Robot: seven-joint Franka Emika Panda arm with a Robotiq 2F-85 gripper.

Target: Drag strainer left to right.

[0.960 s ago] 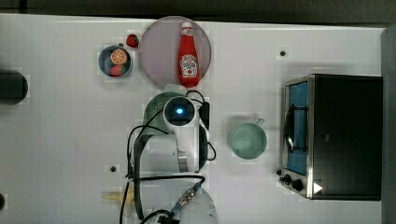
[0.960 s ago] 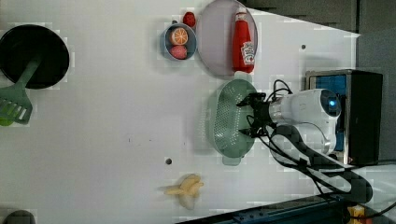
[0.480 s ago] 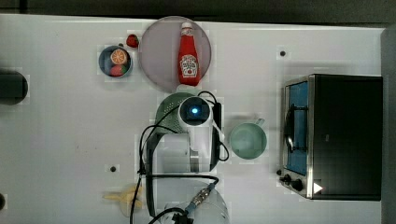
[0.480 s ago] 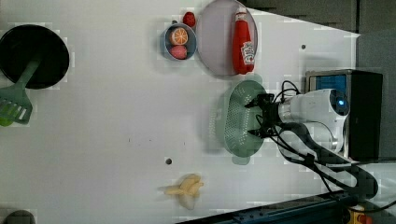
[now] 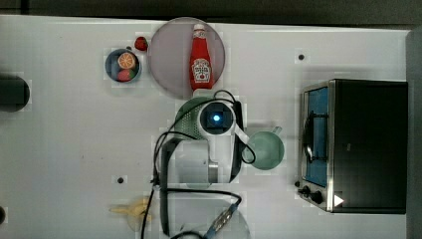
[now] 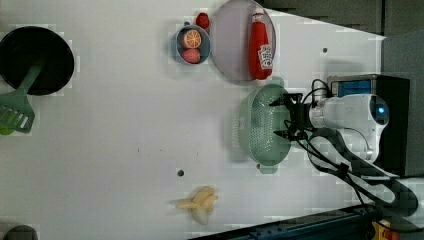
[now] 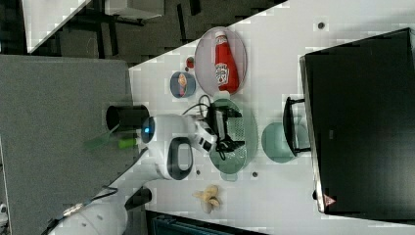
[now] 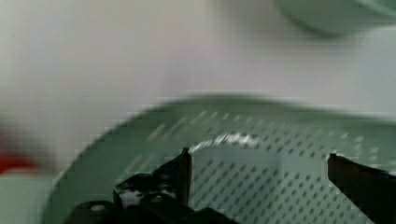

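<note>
Strainer (image 6: 262,125) rim beside ketchup plate (image 6: 227,45) (jaws wide, inside the bowl), bare table (image 6: 125,125) beyond.

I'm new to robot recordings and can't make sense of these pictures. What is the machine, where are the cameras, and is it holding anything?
It is one white robot arm on a white table. Three cameras look at the scene from outside the arm; the fourth sits on the wrist. The gripper has its black fingers spread open inside the pale green strainer, pinching nothing. Nearby stand a green mug and a black toaster oven. A ketchup bottle lies on a plate, beside a small bowl of fruit. A banana lies nearer the table's edge.
</note>
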